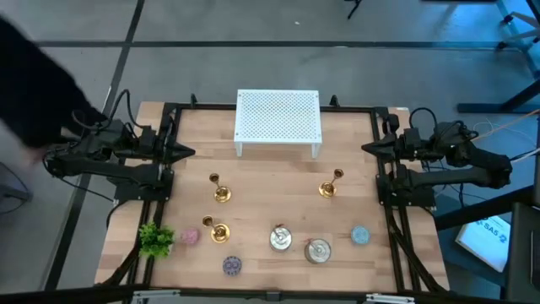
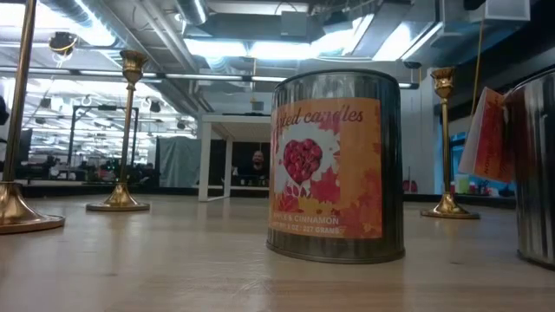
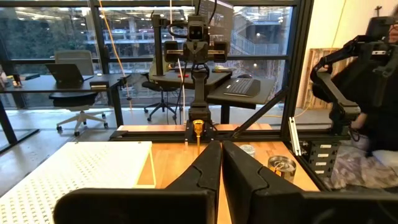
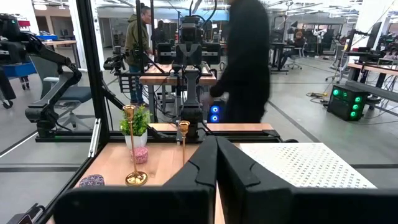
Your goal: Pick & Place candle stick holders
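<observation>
Candle stick holders stand upright on my table: two left of centre (image 1: 220, 190) (image 1: 217, 230), one right of centre (image 1: 330, 185). My left gripper (image 1: 187, 153) and right gripper (image 1: 369, 149) wait at the table's sides, fingers together, holding nothing.

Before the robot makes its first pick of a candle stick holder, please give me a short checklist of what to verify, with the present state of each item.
1. Three candle stick holders stand upright: back left, front left, right. Ok.
2. Left gripper is parked at the table's left edge, shut, holding nothing. Ok, but it must open before a pick.
3. Right gripper is parked at the right edge, shut, empty. Same.
4. White perforated rack at the back has a bare top. Ok.
5. Silver tins stand apart from the holders. Ok.
6. Person near the left side of the rig. Not ok; wait.
</observation>
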Motion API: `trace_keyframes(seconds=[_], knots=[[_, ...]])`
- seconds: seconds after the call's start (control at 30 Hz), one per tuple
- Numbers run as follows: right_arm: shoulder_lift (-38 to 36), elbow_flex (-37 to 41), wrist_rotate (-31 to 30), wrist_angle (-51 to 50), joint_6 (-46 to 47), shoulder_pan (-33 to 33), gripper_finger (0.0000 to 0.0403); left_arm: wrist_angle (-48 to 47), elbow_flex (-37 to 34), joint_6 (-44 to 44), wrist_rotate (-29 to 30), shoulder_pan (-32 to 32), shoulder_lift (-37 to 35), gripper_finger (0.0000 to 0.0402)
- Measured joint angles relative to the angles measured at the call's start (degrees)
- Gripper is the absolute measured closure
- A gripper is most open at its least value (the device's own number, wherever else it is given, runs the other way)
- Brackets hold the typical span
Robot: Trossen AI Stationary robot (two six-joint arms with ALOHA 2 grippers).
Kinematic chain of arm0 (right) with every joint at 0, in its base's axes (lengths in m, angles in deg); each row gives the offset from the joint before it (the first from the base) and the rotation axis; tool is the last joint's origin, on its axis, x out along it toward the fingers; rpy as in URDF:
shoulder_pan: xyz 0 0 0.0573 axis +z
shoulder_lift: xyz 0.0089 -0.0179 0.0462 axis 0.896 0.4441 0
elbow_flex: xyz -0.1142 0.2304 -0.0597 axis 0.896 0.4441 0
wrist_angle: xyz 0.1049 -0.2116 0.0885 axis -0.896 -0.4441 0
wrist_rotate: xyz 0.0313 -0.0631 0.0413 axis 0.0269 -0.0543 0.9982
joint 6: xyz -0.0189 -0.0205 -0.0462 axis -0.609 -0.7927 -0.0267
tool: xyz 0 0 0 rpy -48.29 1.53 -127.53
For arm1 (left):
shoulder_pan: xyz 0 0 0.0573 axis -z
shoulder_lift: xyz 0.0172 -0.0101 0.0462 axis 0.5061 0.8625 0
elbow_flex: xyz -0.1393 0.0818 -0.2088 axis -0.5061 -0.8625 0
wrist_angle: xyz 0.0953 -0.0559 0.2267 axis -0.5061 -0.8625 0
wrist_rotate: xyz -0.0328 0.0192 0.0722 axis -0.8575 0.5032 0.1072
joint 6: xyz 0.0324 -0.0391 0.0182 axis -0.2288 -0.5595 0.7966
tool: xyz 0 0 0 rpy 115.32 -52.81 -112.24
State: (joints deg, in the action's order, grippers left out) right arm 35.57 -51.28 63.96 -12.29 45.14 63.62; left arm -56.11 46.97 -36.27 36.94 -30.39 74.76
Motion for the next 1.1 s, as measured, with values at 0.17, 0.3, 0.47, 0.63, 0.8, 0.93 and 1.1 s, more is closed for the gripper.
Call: trace_keyframes(seconds=[0.17,0.3,0.47,0.63,0.8,0.93,1.1], knots=[[0.0,0.0,0.0,0.0,0.0,0.0,0.0398,0.0,0.0,0.0,0.0,0.0,0.0,0.0389],[0.0,0.0,0.0,0.0,0.0,0.0,0.0398,0.0,0.0,0.0,0.0,0.0,0.0,0.0392],[0.0,0.0,0.0,0.0,0.0,0.0,0.0398,0.0,0.0,0.0,0.0,0.0,0.0,0.0394],[0.0,0.0,0.0,0.0,0.0,0.0,0.0398,0.0,0.0,0.0,0.0,0.0,0.0,0.0390],[0.0,0.0,2.4,-0.7,10.0,0.0,0.0398,0.0,0.0,0.0,0.0,0.0,0.0,0.0389],[0.1,0.0,3.8,0.7,20.2,0.0,0.0398,0.0,0.0,0.0,0.0,0.0,0.0,0.0391],[1.3,0.0,3.7,-0.8,21.9,0.0,0.0398,0.0,0.0,0.0,0.0,0.0,0.0,0.0389]])
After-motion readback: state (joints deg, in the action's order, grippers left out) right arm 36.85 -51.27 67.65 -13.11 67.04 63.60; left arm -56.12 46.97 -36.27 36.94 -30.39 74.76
